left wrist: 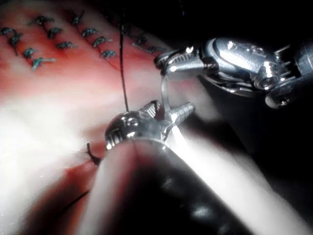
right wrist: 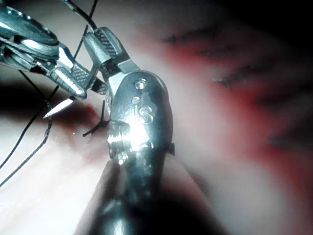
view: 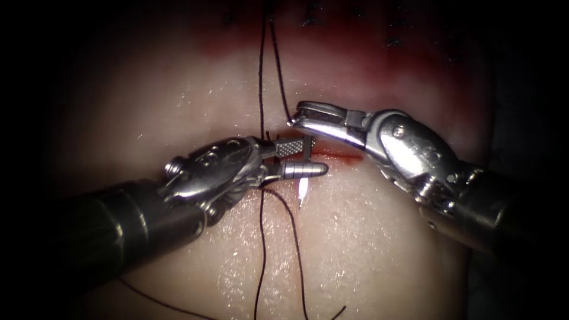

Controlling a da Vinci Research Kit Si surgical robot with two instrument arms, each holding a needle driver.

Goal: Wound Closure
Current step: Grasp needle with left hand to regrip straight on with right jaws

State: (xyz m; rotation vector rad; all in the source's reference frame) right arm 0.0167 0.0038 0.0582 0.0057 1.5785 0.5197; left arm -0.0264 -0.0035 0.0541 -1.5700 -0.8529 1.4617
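My right tool (view: 293, 120) has its jaws clenched on the needle (view: 309, 151) near the tail end, just above the cut (view: 341, 157). The thread (view: 261, 89) comes in at that same spot. My left tool (view: 317, 156) reaches the left end of the cut with its jaws parted, one on each side of the needle's curve closer to the point, and I judge they are not yet gripping it. The needle is out of the tissue (view: 367, 249). Its bright point hangs free just below the cut, under my left lower jaw, and the left wrist view shows the whole arc bare from one tool to the other (left wrist: 165, 93). I read this as the needle being shared between my two tools over the cut. Nothing here tells me which way it is going. Whatever comes next, one pair of jaws needs a square, firm hold on the curve before the other lets go. The point has to stay clear of the thread strands crossing just left of it, and of the short thread end (right wrist: 95, 128) standing up beside the cut. As for writing, the body of my right tool carries stamped characters (right wrist: 142, 112) that look like "IS", though I can't be sure of them. My left tool has embossed marks (view: 210, 157) too small to read. The dark knotted stitches in the tissue beyond the cut are not lettering.
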